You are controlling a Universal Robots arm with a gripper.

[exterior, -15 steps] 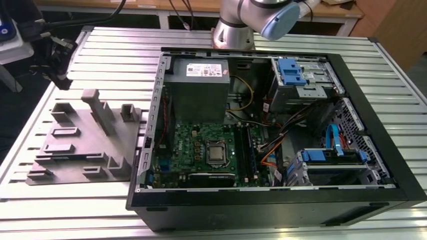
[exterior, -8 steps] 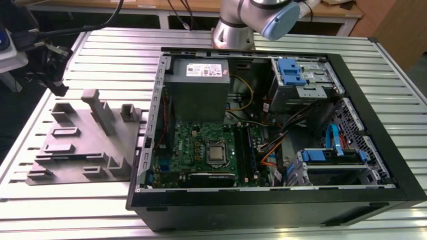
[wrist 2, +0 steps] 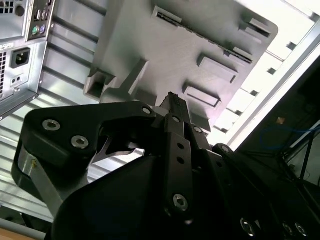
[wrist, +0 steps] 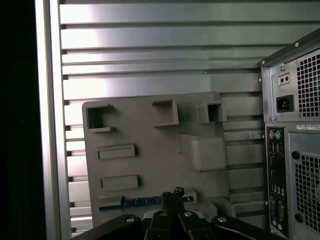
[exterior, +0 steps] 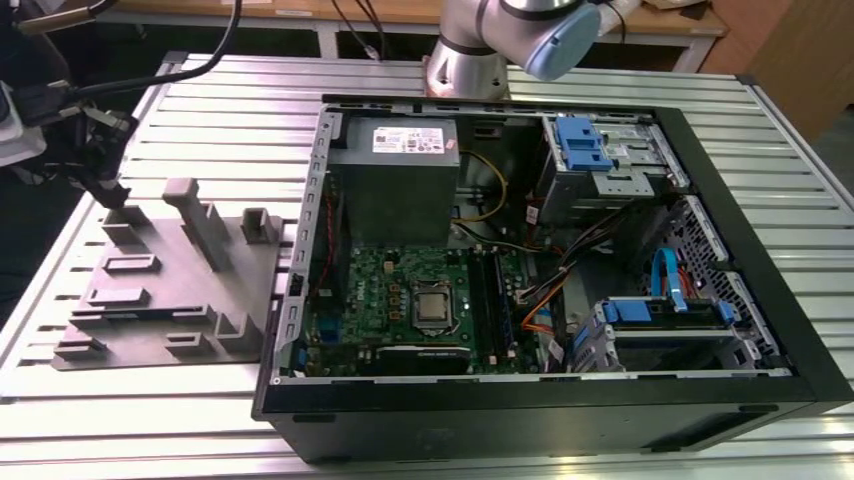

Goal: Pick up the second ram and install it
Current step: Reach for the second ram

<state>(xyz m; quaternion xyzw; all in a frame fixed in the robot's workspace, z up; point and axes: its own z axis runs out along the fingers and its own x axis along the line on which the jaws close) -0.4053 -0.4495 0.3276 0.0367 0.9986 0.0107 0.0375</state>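
second ram [wrist: 131, 203] in tray [wrist: 150, 130] slot; fingers [wrist: 171, 200] pressed together, tips over it

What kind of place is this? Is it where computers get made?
Probably a robot lab or workshop: a robot arm works at a slatted metal table that holds an opened computer case and a grey parts tray.

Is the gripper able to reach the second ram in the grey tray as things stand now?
Probably yes. In the first wrist view the gripper hangs directly at the second ram, which sits in a slot of the grey tray, and nothing stands between them.
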